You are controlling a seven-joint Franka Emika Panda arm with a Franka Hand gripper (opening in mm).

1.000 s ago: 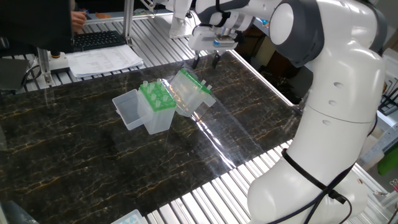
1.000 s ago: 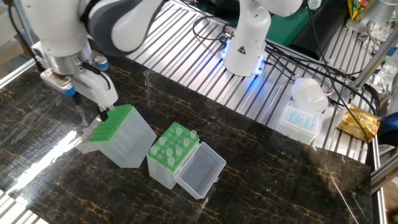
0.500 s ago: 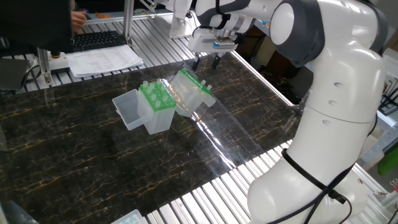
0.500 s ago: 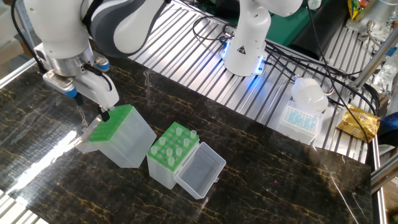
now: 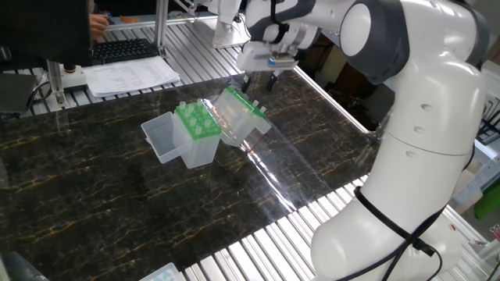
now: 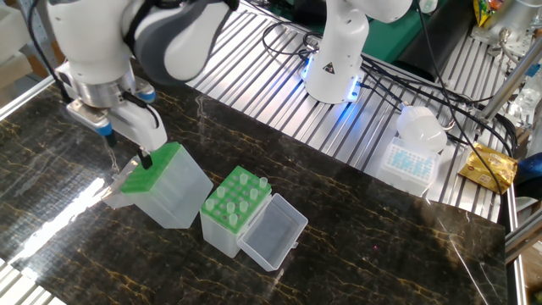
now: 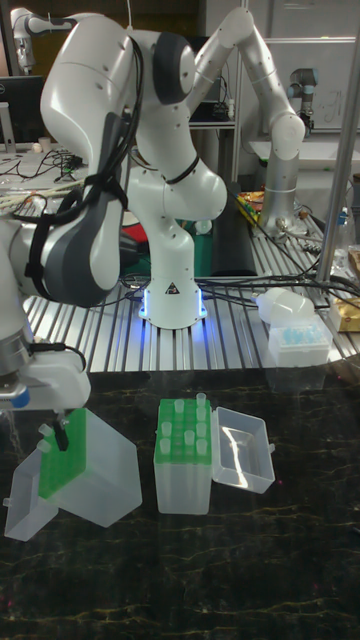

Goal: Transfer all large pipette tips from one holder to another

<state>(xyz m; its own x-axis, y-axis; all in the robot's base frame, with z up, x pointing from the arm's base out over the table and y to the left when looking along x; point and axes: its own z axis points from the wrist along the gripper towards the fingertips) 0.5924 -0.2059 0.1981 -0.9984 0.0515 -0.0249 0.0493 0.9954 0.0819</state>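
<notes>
Two clear holders with green rack plates sit on the dark marble table. The upright holder [image 5: 197, 133] [image 6: 230, 213] [image 7: 184, 465] carries several large pipette tips [image 5: 190, 117] [image 6: 240, 191] [image 7: 186, 418]. Beside it, the other holder [image 5: 238, 117] [image 6: 168, 185] [image 7: 90, 480] leans tilted, and a couple of tips [image 5: 258, 107] [image 7: 44, 432] stick out at its far edge. My gripper [image 5: 261, 79] [image 6: 127, 158] [image 7: 38, 430] hangs just above that far edge, open. Its fingers [image 6: 146, 158] are spread, and I see nothing between them.
The upright holder's hinged lid [image 5: 160, 139] [image 6: 275, 233] [image 7: 245, 450] lies open beside it. A blue tip box under a white lid [image 6: 411, 157] [image 7: 298, 340] sits on the slatted bench, near my own arm's base [image 6: 334, 63] [image 7: 170, 290]. Keyboard and papers [image 5: 133, 74] are at the back.
The gripper has drifted a little sideways and down over the tilted holder's edge. Both holders and their tips have stayed in place.
</notes>
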